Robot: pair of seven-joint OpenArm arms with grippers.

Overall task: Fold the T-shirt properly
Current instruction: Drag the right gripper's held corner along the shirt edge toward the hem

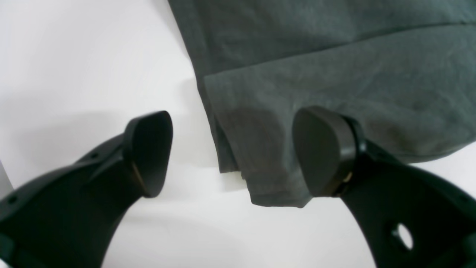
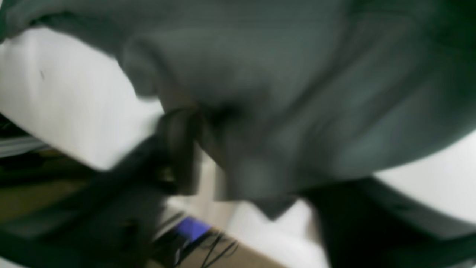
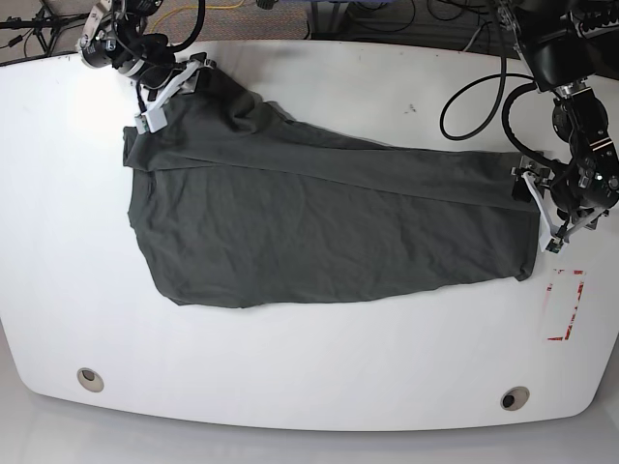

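Note:
The dark grey T-shirt [image 3: 319, 222] lies spread across the white table [image 3: 319, 367], with a fold line running along its far side. My left gripper [image 1: 236, 152] is open at the shirt's right end [image 3: 540, 205]. A layered corner of the T-shirt [image 1: 267, 160] lies between its fingers, and one finger [image 1: 323, 152] hovers over the cloth. My right gripper [image 3: 164, 92] is at the far-left corner, open around bunched fabric. In the blurred right wrist view the T-shirt [image 2: 282, 93] drapes over that gripper [image 2: 227, 152] and hides one finger.
A red rectangle mark [image 3: 566, 304] is on the table near the right edge. Two round holes [image 3: 89, 379] [image 3: 513, 398] sit near the front edge. Cables [image 3: 387, 14] lie beyond the far edge.

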